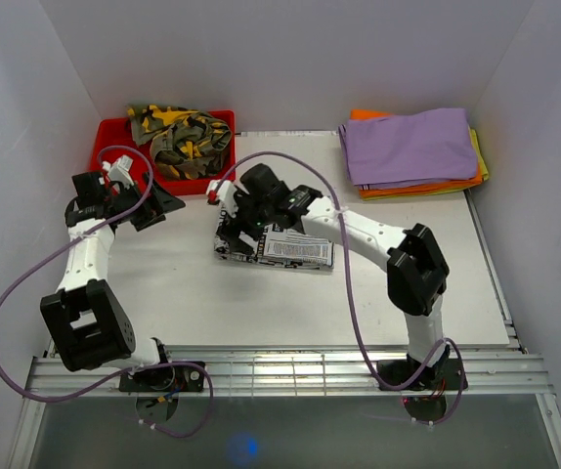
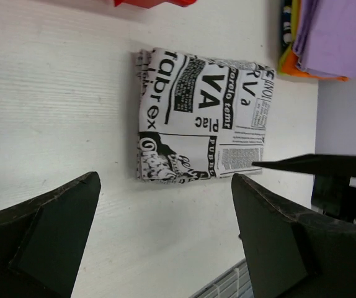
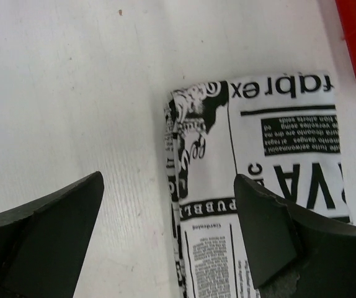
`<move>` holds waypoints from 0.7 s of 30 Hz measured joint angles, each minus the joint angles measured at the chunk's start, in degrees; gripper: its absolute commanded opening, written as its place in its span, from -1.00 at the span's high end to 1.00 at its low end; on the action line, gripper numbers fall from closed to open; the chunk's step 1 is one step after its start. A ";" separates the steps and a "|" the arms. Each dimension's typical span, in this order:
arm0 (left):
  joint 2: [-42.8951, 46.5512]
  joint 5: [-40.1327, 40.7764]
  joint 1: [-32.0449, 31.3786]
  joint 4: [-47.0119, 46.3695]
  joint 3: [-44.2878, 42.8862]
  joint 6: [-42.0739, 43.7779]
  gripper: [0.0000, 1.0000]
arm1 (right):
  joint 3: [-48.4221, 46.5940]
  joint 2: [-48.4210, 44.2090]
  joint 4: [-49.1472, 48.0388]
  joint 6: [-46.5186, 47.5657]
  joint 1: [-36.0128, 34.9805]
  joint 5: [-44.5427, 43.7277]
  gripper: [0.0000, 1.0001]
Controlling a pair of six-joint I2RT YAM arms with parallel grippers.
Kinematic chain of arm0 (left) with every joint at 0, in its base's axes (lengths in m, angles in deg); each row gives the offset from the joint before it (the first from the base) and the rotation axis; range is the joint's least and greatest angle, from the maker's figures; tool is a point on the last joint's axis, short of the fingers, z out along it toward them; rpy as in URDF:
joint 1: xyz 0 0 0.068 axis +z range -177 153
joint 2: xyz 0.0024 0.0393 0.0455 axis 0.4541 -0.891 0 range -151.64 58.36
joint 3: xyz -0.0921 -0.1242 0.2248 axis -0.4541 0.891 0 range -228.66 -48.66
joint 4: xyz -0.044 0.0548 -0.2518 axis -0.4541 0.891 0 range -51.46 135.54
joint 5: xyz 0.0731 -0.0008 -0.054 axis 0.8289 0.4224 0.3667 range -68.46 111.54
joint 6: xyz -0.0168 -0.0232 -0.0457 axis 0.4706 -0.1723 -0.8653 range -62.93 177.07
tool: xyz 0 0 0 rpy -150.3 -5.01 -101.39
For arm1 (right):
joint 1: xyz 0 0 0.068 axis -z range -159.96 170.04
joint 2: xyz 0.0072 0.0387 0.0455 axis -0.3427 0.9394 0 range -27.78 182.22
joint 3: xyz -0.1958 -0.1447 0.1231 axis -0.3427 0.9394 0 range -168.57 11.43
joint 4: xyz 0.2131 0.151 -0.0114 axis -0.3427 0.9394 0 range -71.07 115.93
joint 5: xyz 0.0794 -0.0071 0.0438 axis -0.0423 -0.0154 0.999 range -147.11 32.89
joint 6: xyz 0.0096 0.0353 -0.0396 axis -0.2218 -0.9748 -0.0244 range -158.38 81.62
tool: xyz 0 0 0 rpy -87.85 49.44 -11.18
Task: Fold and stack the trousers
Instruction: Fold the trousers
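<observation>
The folded newspaper-print trousers (image 1: 285,249) lie flat in the middle of the table. They also show in the left wrist view (image 2: 203,115) and the right wrist view (image 3: 265,180). My right gripper (image 1: 244,223) hovers over their left end, open and empty. In its own view the right gripper (image 3: 169,230) straddles the folded edge. My left gripper (image 1: 158,210) is open and empty over bare table, left of the trousers and just in front of the red bin. In its own view the left gripper (image 2: 165,236) is well clear of them.
A red bin (image 1: 109,137) at the back left holds crumpled camouflage trousers (image 1: 183,135). A stack of folded trousers (image 1: 412,149), purple on top of orange and yellow, sits at the back right. It also shows in the left wrist view (image 2: 333,34). White walls enclose the table.
</observation>
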 measured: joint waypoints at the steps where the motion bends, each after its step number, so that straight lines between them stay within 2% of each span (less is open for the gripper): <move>1: 0.74 1.66 0.55 -0.04 0.79 -0.83 -0.96 | 0.00 0.83 -0.90 0.50 -1.64 -1.73 -0.80; 7: 3.41 10.64 -0.09 -2.91 7.45 -5.77 -0.96 | 1.84 6.88 -7.06 3.98 -4.39 -9.51 -0.85; 14: 4.61 13.38 -0.11 -4.94 14.01 -10.51 -0.96 | 6.08 12.20 -11.37 9.03 -4.37 -13.66 -0.82; 16: 4.57 14.40 -0.11 -5.95 14.78 -11.37 -0.96 | 6.54 12.94 -12.33 10.19 -4.63 -13.94 -0.75; 19: 3.23 14.14 -0.28 -7.41 15.04 -11.87 -0.96 | 6.56 13.42 -14.14 12.13 -5.11 -15.10 -0.35; 20: 2.32 14.16 -0.52 -7.89 15.04 -11.91 -0.96 | 6.56 13.75 -14.88 12.66 -5.25 -15.30 -0.06; 21: 1.31 14.19 -0.92 -8.39 15.06 -12.15 -0.96 | 6.56 13.88 -15.45 13.20 -5.33 -15.72 0.08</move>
